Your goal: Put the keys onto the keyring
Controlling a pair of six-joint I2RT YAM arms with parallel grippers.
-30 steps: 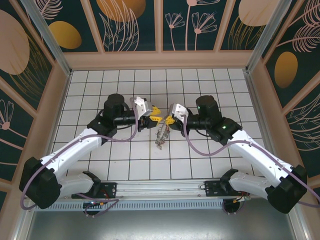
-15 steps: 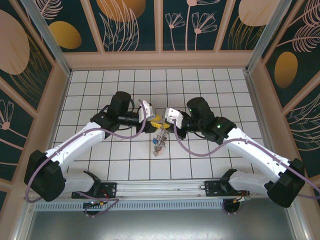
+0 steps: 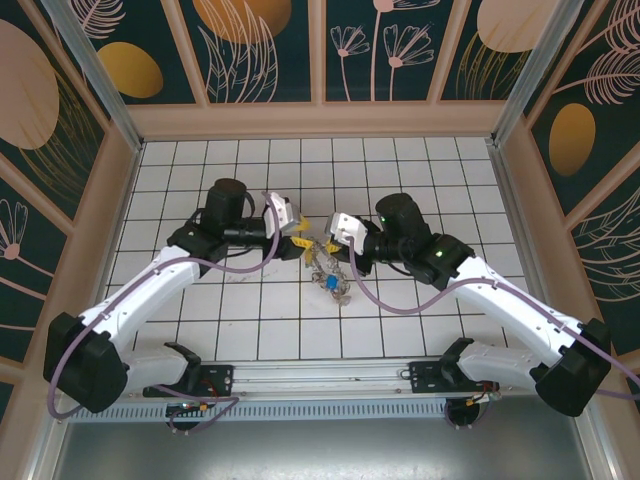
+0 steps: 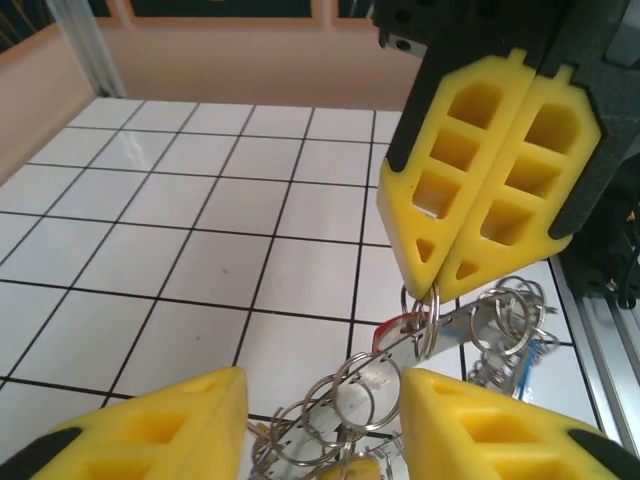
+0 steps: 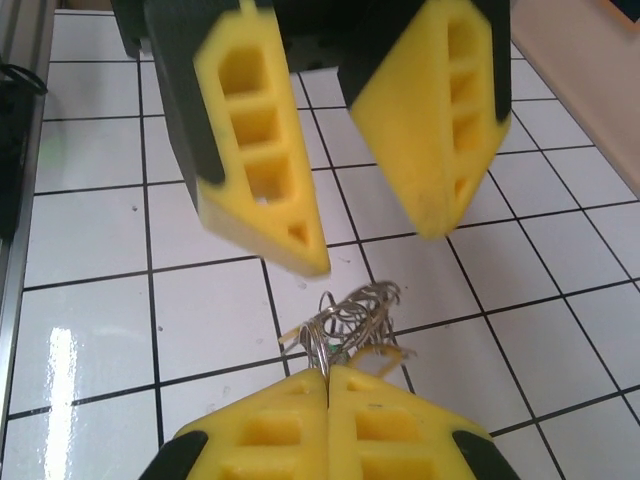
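Note:
My right gripper point(image 3: 325, 245) point(image 5: 328, 385) is shut on the keyring point(image 5: 326, 345) point(image 4: 428, 318), a thin silvery wire ring pinched at its fingertips. From it a tangle of small rings and the keys point(image 3: 329, 279) hangs above the tiles. One key has a red head point(image 4: 398, 330) and another shows blue point(image 3: 331, 284). My left gripper point(image 3: 298, 242) point(image 4: 320, 425) faces it from the left and is open. The ring chain point(image 4: 375, 395) lies between its fingers point(image 4: 150, 430), and I cannot tell whether it touches them.
White tiled floor point(image 3: 240, 310) with black grid lines, boxed in by dark, flower-patterned walls in beige frames point(image 3: 320, 120). A metal rail point(image 3: 320, 380) runs along the near edge behind the arm bases. Both arms meet at the middle of the floor.
The left gripper has opened a little more. The key bundle has swung lower and to the right under the right gripper, which stays shut.

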